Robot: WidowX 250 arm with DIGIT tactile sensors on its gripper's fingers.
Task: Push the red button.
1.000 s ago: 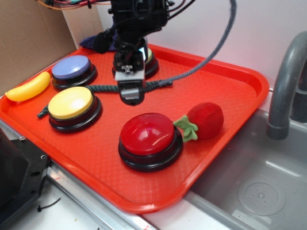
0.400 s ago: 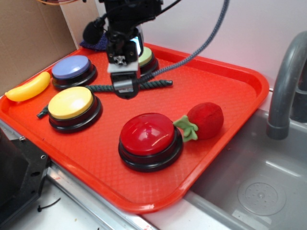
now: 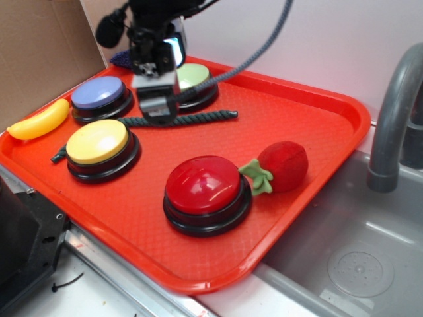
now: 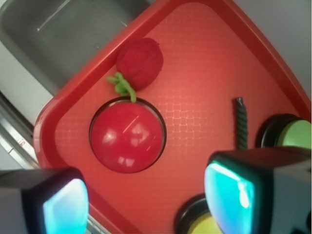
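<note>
The red button (image 3: 203, 185), a large glossy red dome on a black base, sits near the front of the orange tray (image 3: 310, 119). It also shows in the wrist view (image 4: 126, 136), untouched. My gripper (image 3: 156, 111) hangs above the tray at the back left, over the dark rope (image 3: 198, 117), between the purple and green buttons. It is well left of and behind the red button. In the wrist view the gripper (image 4: 146, 209) has its jaws wide apart with nothing between them.
A red plush strawberry (image 3: 283, 165) lies right of the red button. A yellow button (image 3: 99, 142), a purple button (image 3: 99, 92), a green button (image 3: 195, 76) and a toy banana (image 3: 39, 121) are at the left. A sink (image 3: 357, 257) and faucet (image 3: 390, 119) are on the right.
My gripper has moved left and up toward the back of the tray, farther from the red button. The green button is uncovered now. Nothing on the tray has moved.
</note>
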